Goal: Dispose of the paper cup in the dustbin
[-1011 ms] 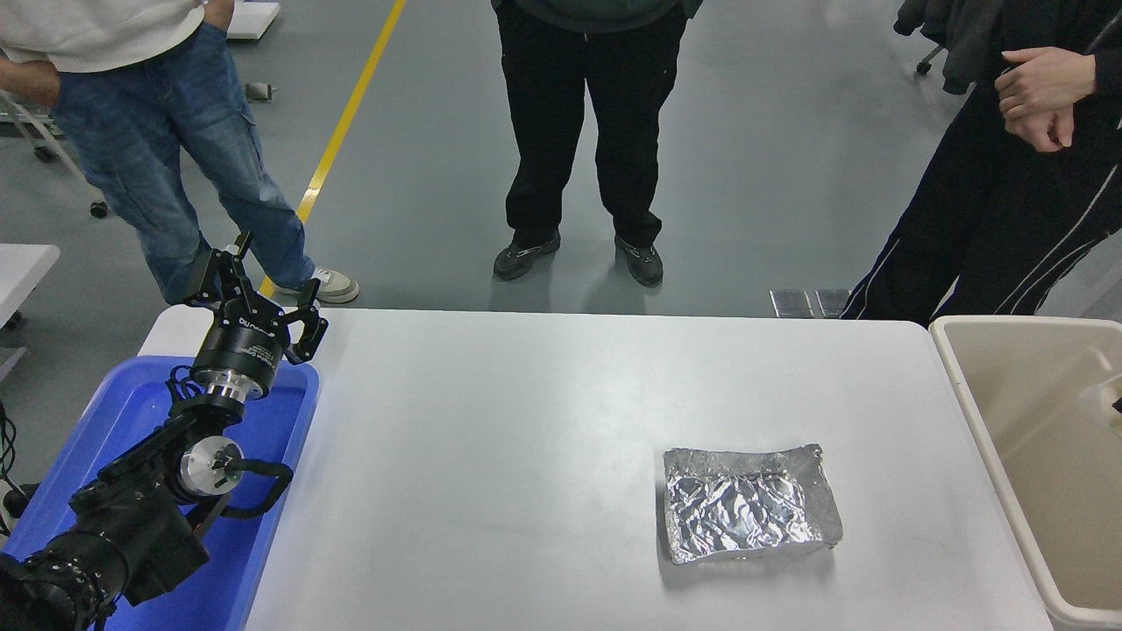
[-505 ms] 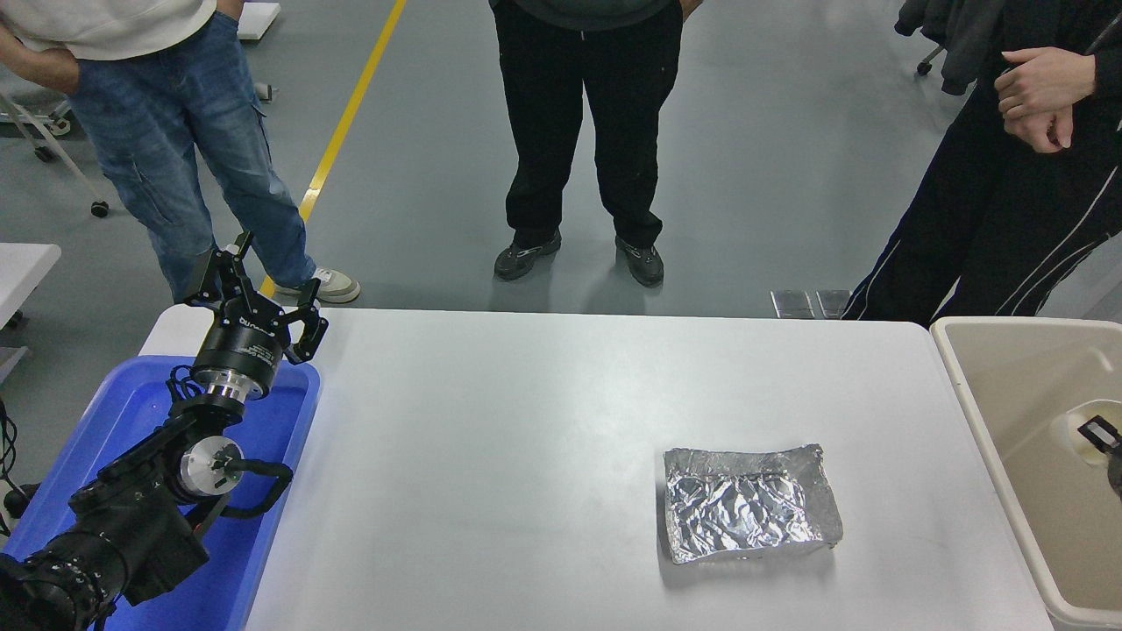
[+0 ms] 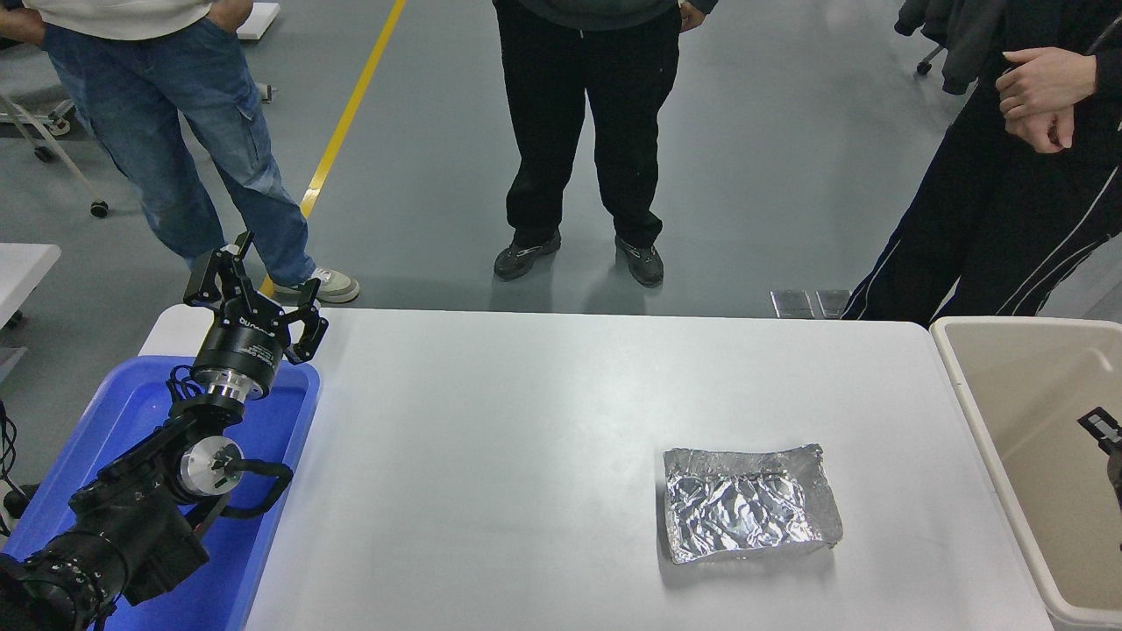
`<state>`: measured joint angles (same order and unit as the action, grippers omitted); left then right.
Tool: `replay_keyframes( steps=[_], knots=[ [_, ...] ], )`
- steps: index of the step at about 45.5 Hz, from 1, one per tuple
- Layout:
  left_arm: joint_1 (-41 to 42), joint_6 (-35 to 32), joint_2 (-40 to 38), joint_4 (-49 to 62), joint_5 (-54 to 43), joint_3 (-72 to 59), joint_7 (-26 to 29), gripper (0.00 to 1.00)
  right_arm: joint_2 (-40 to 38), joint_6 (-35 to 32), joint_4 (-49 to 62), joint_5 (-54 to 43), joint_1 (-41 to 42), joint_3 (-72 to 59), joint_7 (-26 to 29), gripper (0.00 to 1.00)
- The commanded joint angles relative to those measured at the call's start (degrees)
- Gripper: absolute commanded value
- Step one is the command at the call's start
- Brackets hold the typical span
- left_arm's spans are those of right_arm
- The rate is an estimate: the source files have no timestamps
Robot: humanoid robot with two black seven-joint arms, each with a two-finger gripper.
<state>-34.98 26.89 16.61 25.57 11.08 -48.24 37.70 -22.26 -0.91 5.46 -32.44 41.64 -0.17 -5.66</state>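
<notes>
The beige dustbin (image 3: 964, 386) stands at the table's right end, partly cut off by the picture's edge. The paper cup does not show anywhere; what I see of the bin's inside is bare. Only a small black tip of my right gripper (image 3: 1103, 429) shows at the right edge, over the dustbin's inside, with nothing in it. My left gripper (image 3: 257, 294) is open and empty, parked over the far end of the blue tub at the lower left.
A crumpled silver foil tray (image 3: 749, 502) lies on the white table (image 3: 526, 421), right of the middle. A blue tub (image 3: 263, 438) stands at the table's left end under my left arm. Three people stand beyond the far edge.
Half a second ago the paper cup showed at my right gripper over the dustbin; now it is gone from view and the gripper is empty. The left arm has not moved.
</notes>
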Motion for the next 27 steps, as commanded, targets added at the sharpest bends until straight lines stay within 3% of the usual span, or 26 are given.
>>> replay_keyframes(
  steps=[1,5,15,27],
  knots=[
    [0.00,0.00,0.00,-0.08,-0.01,-0.01,0.00,1.00,-1.99,0.20,-3.44,9.22,4.58,7.01,-0.22,0.98],
    [0.00,0.00,0.00,0.00,-0.01,-0.01,0.00,1.00,-4.10,0.12,-5.46,13.54,7.13,12.90,-0.22,0.99],
    [0.00,0.00,0.00,0.00,-0.01,-0.01,0.00,1.00,-9.81,-0.50,-13.10,13.81,14.34,17.04,-0.14,0.99],
    [0.00,0.00,0.00,0.00,-0.01,-0.01,0.00,1.00,-17.73,-0.85,-31.47,14.25,19.27,19.06,-0.31,1.00]
  ],
)
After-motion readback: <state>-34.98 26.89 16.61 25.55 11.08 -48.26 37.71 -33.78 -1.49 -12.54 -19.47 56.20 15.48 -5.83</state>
